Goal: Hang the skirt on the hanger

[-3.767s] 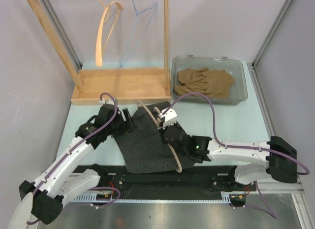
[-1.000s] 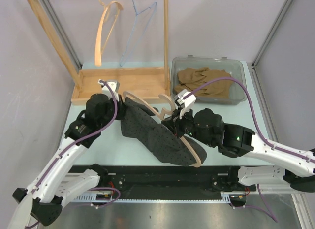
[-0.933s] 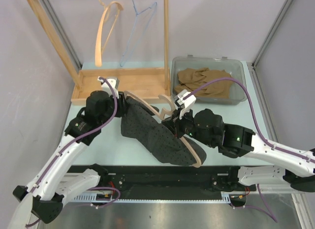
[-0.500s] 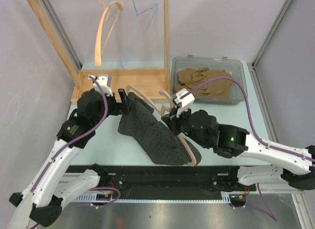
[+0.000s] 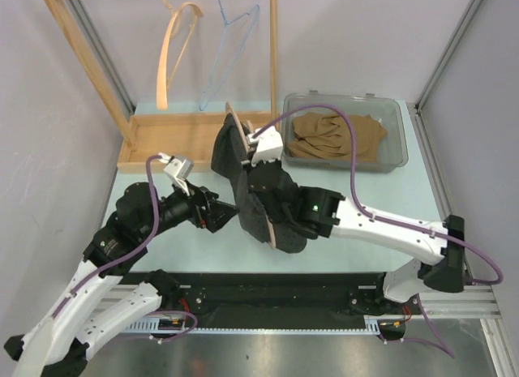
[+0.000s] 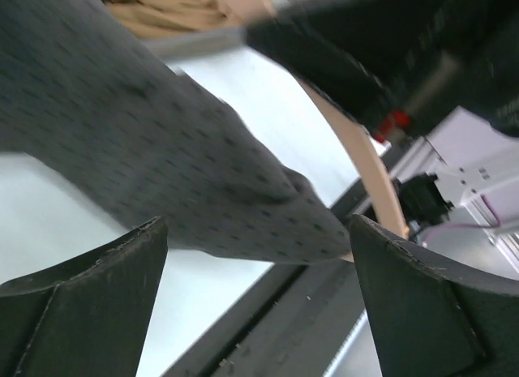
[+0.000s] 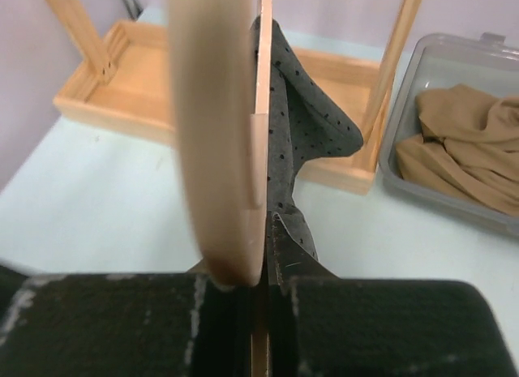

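A dark dotted skirt [image 5: 243,178] hangs over a wooden hanger [image 5: 234,126] that stands almost upright above the middle of the table. My right gripper [image 5: 250,160] is shut on the hanger. In the right wrist view the hanger [image 7: 215,134] rises straight out of the shut right gripper [image 7: 263,272], with the skirt [image 7: 304,126] draped along its right side. My left gripper [image 5: 223,216] is open, raised and just left of the skirt's hem. In the left wrist view the left gripper [image 6: 255,308] holds nothing, and the skirt [image 6: 146,150] and hanger [image 6: 365,174] lie beyond it.
A wooden rack [image 5: 203,142] stands at the back left, with a wooden hanger [image 5: 174,53] and a blue wire hanger [image 5: 227,53] on its rail. A clear bin [image 5: 397,142] at the back right holds a tan garment [image 5: 336,134]. The arms' black base rail runs along the near edge.
My left gripper has opened, let go of the skirt and moved up. The right arm has swung the hanger and skirt upright and toward the rack.
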`<action>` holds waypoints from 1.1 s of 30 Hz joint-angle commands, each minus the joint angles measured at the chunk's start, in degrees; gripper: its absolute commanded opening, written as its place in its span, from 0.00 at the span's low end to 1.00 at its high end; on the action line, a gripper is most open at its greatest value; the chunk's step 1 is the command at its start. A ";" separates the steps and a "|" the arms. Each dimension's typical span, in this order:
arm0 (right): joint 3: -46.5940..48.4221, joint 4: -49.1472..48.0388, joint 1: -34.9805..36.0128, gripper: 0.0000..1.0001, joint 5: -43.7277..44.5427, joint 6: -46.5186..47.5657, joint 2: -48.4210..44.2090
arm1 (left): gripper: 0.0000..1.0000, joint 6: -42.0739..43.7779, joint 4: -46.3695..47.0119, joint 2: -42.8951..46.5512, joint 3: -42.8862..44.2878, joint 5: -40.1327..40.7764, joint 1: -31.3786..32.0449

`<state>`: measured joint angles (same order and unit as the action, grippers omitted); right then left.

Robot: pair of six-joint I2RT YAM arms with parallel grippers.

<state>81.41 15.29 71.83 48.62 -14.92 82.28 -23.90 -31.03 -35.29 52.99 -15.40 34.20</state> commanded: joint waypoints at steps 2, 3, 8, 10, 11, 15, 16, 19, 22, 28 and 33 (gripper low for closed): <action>14.55 1.22 -0.47 0.00 9.03 -3.71 6.65 | 0.95 -3.69 3.16 -2.24 0.35 8.51 8.77; 17.53 2.28 -0.64 0.00 9.30 -4.15 8.93 | 0.95 -3.78 3.43 -3.37 1.14 10.28 12.09; 24.14 7.99 -1.08 0.00 10.18 -6.44 13.60 | 0.94 -2.30 4.04 -5.93 4.05 21.79 20.64; 26.77 9.75 -1.08 0.00 10.35 -7.84 15.45 | 0.94 -1.51 4.30 -5.85 4.66 27.60 24.15; 27.74 11.67 -1.08 0.00 10.35 -8.46 15.98 | 0.94 -1.41 4.57 -5.67 4.66 29.18 25.12; 31.79 16.52 -0.99 0.00 10.53 -10.92 18.70 | 0.92 -0.53 6.50 -4.88 4.05 38.04 29.87; 32.93 17.92 -1.08 0.00 10.53 -11.79 19.40 | 0.90 -0.27 6.50 -4.88 3.96 39.64 30.57; 34.52 20.03 -1.08 0.00 10.44 -13.38 20.63 | 0.84 -0.36 4.67 -7.07 4.75 47.26 33.38; 37.24 22.23 -1.43 0.00 10.44 -14.96 22.21 | 0.80 -0.88 1.85 -10.50 6.15 56.92 37.43; 42.52 24.88 -1.87 0.00 10.27 -17.25 24.33 | 0.79 -3.96 -1.76 -15.51 7.57 69.26 43.76; 42.87 25.23 -2.40 0.00 8.25 -18.92 24.68 | 0.78 -3.69 2.63 -15.78 5.54 70.85 45.34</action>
<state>121.54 42.59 69.08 55.20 -30.24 105.84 -28.45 -30.94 -50.33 59.55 51.33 77.76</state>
